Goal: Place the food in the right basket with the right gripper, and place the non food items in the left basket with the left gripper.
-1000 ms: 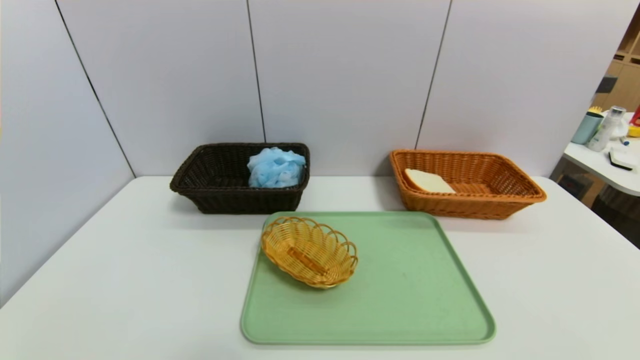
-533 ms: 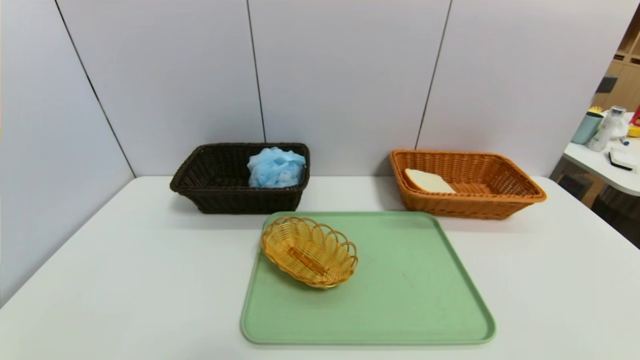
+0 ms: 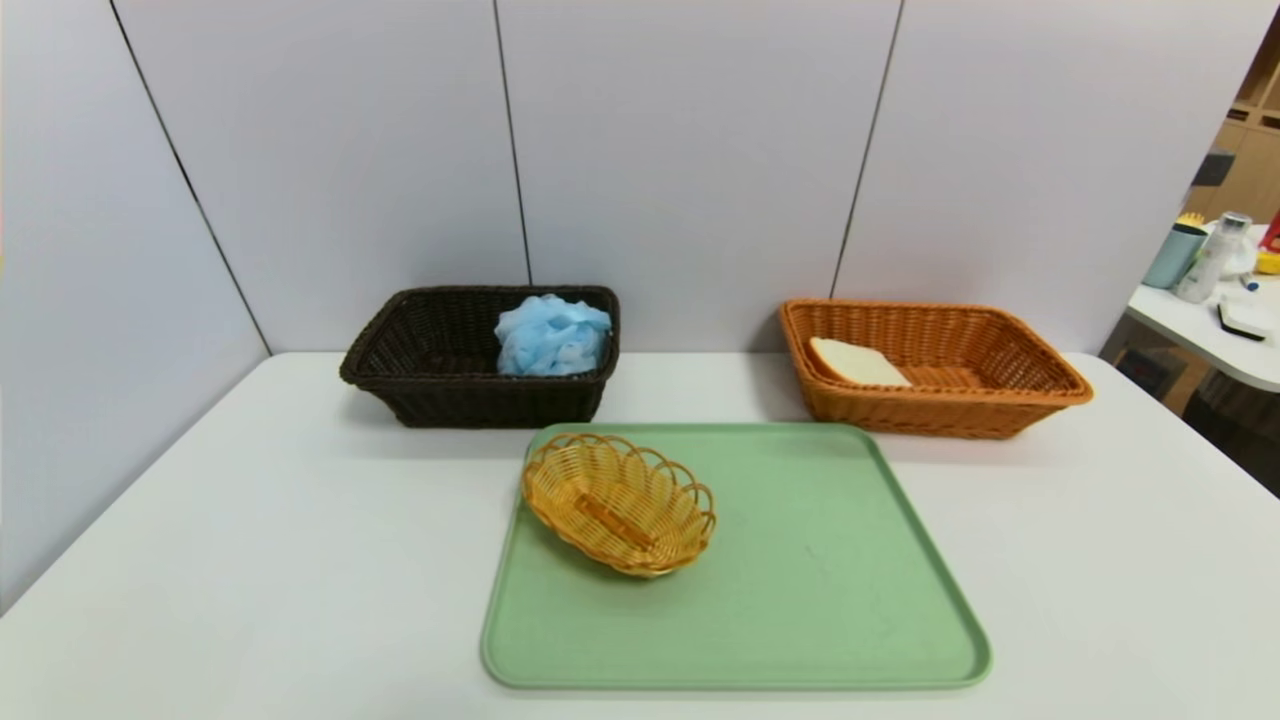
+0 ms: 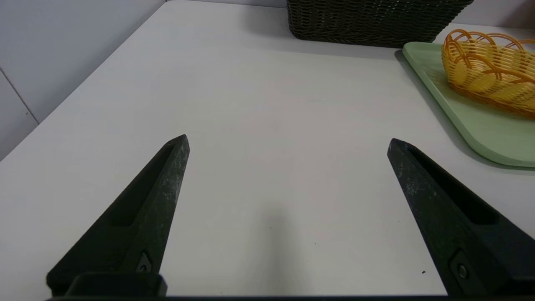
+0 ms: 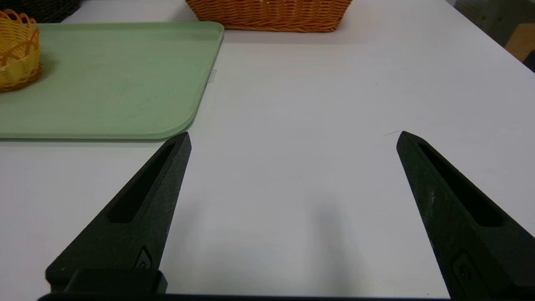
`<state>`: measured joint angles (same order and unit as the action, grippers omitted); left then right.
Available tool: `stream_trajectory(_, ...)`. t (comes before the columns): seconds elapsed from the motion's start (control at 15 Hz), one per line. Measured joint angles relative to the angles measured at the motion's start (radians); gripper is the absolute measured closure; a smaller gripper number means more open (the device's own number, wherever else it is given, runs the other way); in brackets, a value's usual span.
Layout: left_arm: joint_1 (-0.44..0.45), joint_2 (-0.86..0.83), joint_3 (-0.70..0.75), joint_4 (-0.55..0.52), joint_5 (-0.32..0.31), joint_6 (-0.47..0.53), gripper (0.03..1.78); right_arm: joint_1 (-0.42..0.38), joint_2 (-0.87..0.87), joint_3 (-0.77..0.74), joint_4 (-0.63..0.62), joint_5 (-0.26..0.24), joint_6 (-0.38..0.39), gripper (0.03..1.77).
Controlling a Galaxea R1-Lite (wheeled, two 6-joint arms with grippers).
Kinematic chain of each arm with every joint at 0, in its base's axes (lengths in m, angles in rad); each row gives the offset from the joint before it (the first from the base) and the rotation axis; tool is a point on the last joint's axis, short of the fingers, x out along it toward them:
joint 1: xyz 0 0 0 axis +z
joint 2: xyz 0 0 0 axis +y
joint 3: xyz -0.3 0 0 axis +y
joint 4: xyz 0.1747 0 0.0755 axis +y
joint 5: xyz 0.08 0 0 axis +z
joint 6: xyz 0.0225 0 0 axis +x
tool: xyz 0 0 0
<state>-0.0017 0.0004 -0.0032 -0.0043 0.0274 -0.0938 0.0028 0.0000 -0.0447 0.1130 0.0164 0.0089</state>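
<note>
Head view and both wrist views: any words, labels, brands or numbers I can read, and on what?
None readable.
Small embossed mark near the base of a left gripper finger: too small to read.
Same on a right gripper finger: unreadable.
Bottle on the side table: any label is too blurred.

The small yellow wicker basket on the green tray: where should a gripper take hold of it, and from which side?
Probably the small yellow wicker basket by its looped rim on the left side, from above with the left gripper: the rim is open, scalloped, thin enough to straddle, and nothing lies inside.
</note>
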Motion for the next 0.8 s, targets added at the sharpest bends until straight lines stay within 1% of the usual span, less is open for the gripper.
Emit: stream_trajectory(0.8, 0.0, 0.0, 0.0, 0.0, -0.001, 0.0, 0.12, 0.0, 0.0, 0.0, 0.0, -0.002, 0.007, 0.1)
